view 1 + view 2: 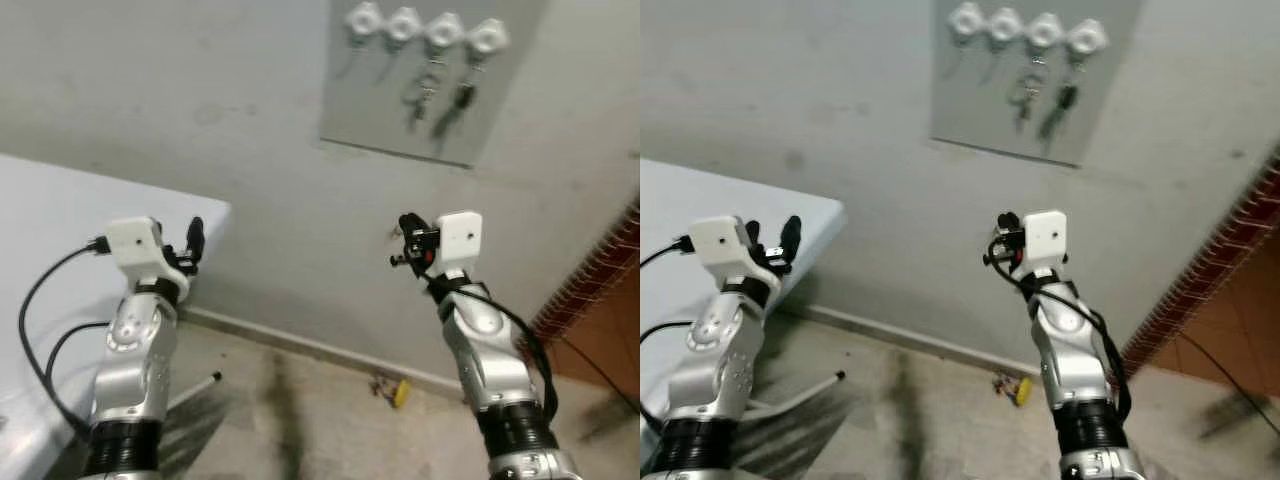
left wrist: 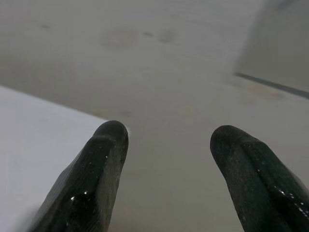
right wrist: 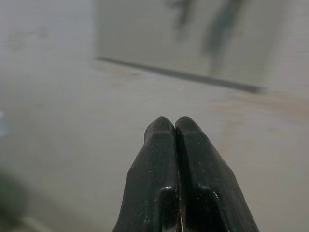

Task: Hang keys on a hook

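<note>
While both arms were raised toward the pale grey wall, two bunches of keys hung on the grey panel mounted high on it. The panel carried a row of four white hooks. The keys on the third hook and the darker keys on the fourth dangled side by side, each throwing a soft shadow on the panel; the two hooks on the robot's left carried nothing that could be made out.

The right gripper was held well below the panel, its two black fingers pressed together with no gap and nothing visible between them. In the right wrist view the panel's lower edge and the blurred dark shapes of the keys lay above the fingertips. From the head views the gripper pointed at the wall, apart from it.

The left gripper stood with its fingers spread wide and empty, near the corner of the white table on the robot's left. That corner lay just beside one finger in the left wrist view.

On the floor by the skirting lay a small yellow object, too small to identify. A red brick surface met the wall on the robot's right.
</note>
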